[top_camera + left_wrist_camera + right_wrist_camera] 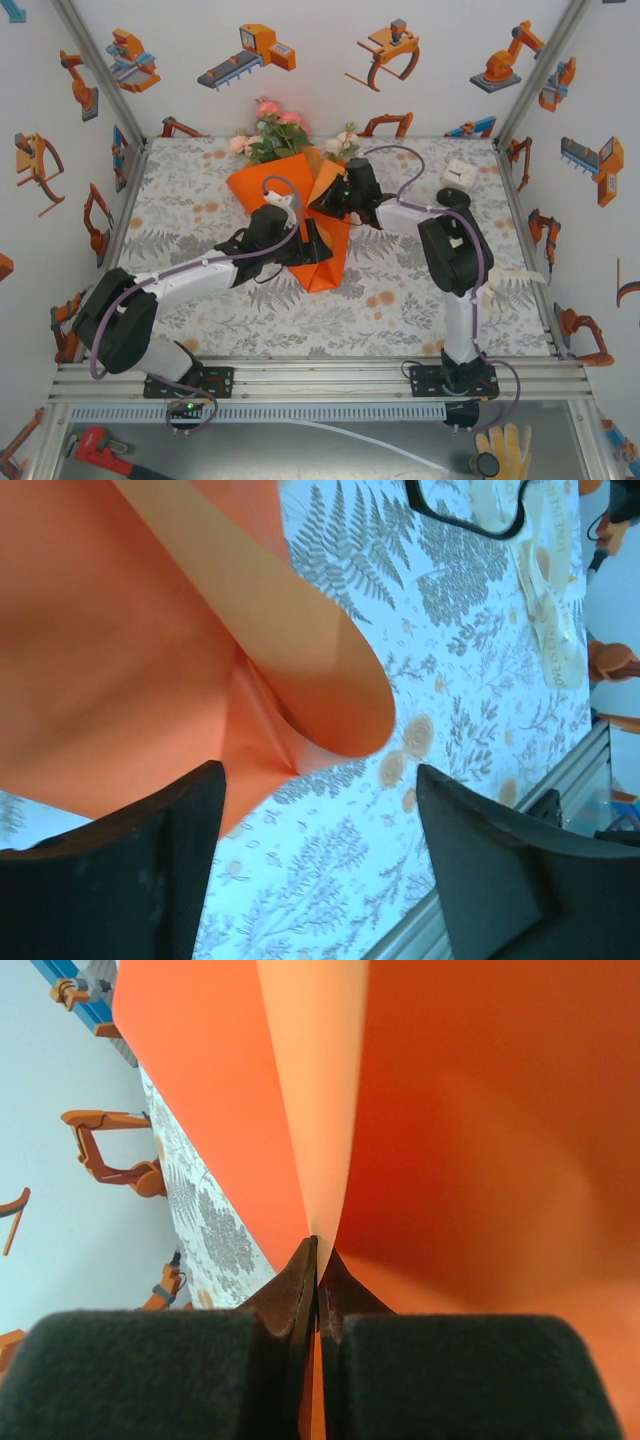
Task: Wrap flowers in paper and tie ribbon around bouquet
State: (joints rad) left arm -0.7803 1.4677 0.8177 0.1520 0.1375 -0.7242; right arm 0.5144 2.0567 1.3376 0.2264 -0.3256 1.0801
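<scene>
With my right jaws pinching the orange paper (pixel 470 1120) folded over the flowers (pixel 275 128) at the worktop's (pixel 420 300) far middle and my left jaws spread beside its fold, I should draw the overlap snug gently.

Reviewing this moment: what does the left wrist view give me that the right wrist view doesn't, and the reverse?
Left wrist view: the left gripper with its jaws wide apart and nothing clamped, a curled flap of the paper just ahead of them, and the ribbon lying further off on the floral cloth.
Right wrist view: the right gripper with its jaws pinched shut on a fold of the paper, and orange wall stickers at the left.
Shared: the orange paper and a stretch of the floral cloth.
</scene>
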